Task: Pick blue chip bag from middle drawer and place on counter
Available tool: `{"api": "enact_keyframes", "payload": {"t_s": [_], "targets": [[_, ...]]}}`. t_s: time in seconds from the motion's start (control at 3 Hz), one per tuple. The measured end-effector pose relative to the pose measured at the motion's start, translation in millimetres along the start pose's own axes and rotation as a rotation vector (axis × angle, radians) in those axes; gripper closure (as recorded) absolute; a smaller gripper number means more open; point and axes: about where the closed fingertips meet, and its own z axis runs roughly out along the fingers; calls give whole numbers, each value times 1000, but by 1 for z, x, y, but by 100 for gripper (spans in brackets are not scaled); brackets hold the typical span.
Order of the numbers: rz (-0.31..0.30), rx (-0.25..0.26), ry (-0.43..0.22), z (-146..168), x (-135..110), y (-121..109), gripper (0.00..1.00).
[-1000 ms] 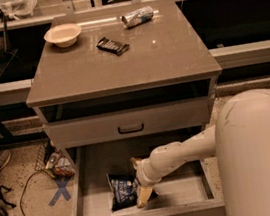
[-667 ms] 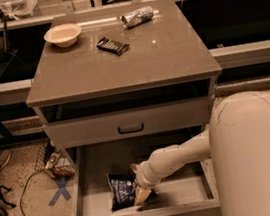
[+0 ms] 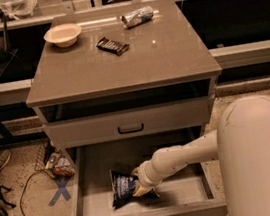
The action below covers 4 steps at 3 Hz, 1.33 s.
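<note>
The blue chip bag [image 3: 122, 186] lay on the floor of the middle drawer [image 3: 188, 191], left of centre and close to the near front wall. It was somewhat crumpled, with its lettered face up. The end effector [image 3: 138, 186] was down inside the drawer over the bag's middle, touching it or very nearly so. Whether it had clamped onto the bag could not be told from this view. The arm [image 3: 182, 156] reached in from the right.

Judgement: the step in hand was securing the bag, and the lift had not begun. You should confirm a firm hold on the bag, since glossy film is likely to slip. Draw it up and toward the near side first, because the closed drawer front [image 3: 130, 123] sat just above the far part of the opening. Only once it is clear of that front should you carry it up to the tabletop [image 3: 167, 54].

On the tabletop a bowl [image 3: 63, 35] stood far left, a black bar [image 3: 112, 45] lay beside it toward the centre, and a can [image 3: 137, 16] lay at the far edge. You should set the bag on the near right part, well apart from all three.
</note>
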Motion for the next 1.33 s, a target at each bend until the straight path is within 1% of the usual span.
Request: {"api": "enact_keyframes", "payload": {"t_s": [0.33,0.67,1.0,1.33], "targets": [[-12,59,-62,-57,-4,-11,96],[-41,145,-102,-128,-5,-22,100],[-40,229,-107,-206,11,-32,100],[-19,244,-99,-220,27,-27,100]]}}
